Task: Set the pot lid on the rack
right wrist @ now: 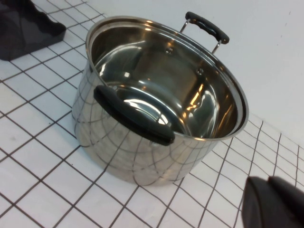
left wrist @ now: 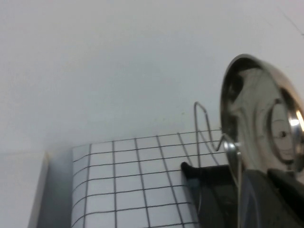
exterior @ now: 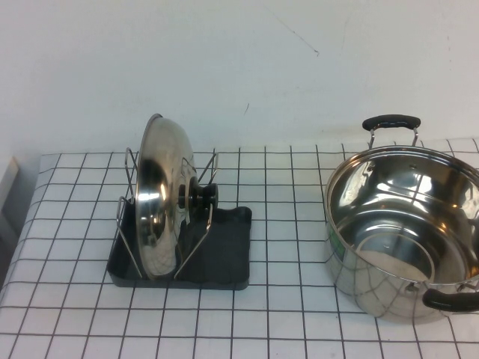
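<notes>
The pot lid [exterior: 163, 196], shiny steel with a black knob [exterior: 200, 197], stands on edge between the wire uprights of the rack [exterior: 224, 258], leaning slightly, with the knob facing right. It also shows in the left wrist view [left wrist: 259, 123], with the rack's black tray [left wrist: 209, 185] below it. My left gripper [left wrist: 268, 173] is shut and empty, short of the rack and apart from the lid. My right gripper [right wrist: 268, 180] is shut and empty, low over the table near the pot. Neither gripper shows in the high view.
A deep steel pot [exterior: 404, 232] with two black handles stands open at the right; it also shows in the right wrist view [right wrist: 156, 99]. The checked tablecloth [exterior: 284, 314] ends at the left edge near a pale block [exterior: 7, 187]. A white wall stands behind.
</notes>
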### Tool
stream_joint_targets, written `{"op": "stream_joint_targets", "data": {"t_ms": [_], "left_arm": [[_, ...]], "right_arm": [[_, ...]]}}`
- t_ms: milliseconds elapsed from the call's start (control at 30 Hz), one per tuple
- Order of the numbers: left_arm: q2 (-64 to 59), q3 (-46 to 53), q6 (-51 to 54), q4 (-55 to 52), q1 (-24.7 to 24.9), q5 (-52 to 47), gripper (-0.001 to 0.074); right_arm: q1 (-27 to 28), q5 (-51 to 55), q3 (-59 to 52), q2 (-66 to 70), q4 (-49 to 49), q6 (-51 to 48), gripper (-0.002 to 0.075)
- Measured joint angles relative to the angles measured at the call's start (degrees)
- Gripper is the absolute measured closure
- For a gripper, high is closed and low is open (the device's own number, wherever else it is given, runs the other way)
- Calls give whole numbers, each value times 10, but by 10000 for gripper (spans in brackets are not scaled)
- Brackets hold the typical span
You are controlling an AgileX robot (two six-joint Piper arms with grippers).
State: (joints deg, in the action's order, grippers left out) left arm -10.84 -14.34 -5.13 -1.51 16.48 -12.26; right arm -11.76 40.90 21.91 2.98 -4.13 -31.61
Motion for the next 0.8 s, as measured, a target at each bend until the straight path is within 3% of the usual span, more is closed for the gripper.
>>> {"op": "stream_joint_targets", "data": {"t_ms": [367, 800], "left_arm": [[111, 153, 1, 37, -114, -5, 737], [115, 159, 1, 48, -123, -60, 737]], "right_arm": [[0, 0, 0, 0, 0, 0, 727], [0, 0, 0, 0, -2, 0, 727]]}}
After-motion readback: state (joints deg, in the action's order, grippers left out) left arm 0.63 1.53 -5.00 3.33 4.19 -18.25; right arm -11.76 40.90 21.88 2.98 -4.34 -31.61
